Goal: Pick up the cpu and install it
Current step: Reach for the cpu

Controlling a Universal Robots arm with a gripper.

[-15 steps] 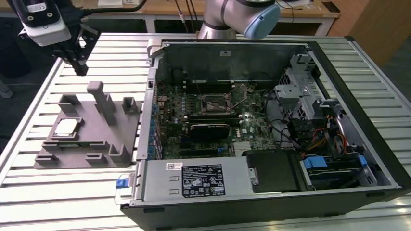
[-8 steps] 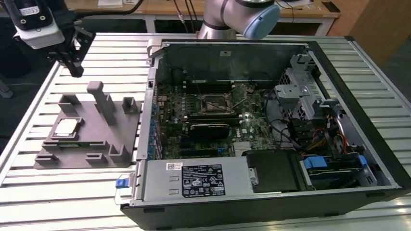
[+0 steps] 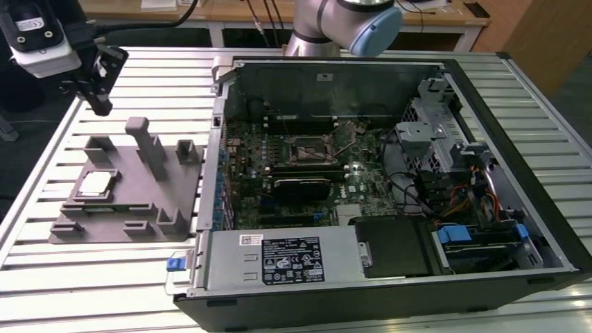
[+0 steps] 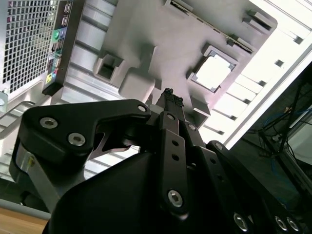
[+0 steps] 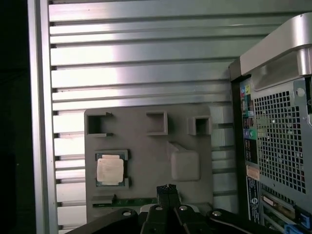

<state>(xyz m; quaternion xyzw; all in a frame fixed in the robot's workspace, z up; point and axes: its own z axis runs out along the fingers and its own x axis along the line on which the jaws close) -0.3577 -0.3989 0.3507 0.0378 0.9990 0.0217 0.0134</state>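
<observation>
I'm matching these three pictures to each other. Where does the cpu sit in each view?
Exterior view: the cpu lies in a recess of the grey fixture, at the exterior view's left, outside the case.
Second wrist view: the cpu is in the same recess, glaring white.
First wrist view: the cpu is in that recess.
Shared landmark: the fixture's raised block beside the recess.

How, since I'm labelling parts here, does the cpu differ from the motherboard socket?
Colour: the cpu has a pale silver-white top, while the motherboard socket is dark and black-framed.
Place: the cpu lies on the grey fixture outside the computer case, on the exterior view's left, while the motherboard socket sits inside the open case.
Both are square and lie flat.
</observation>
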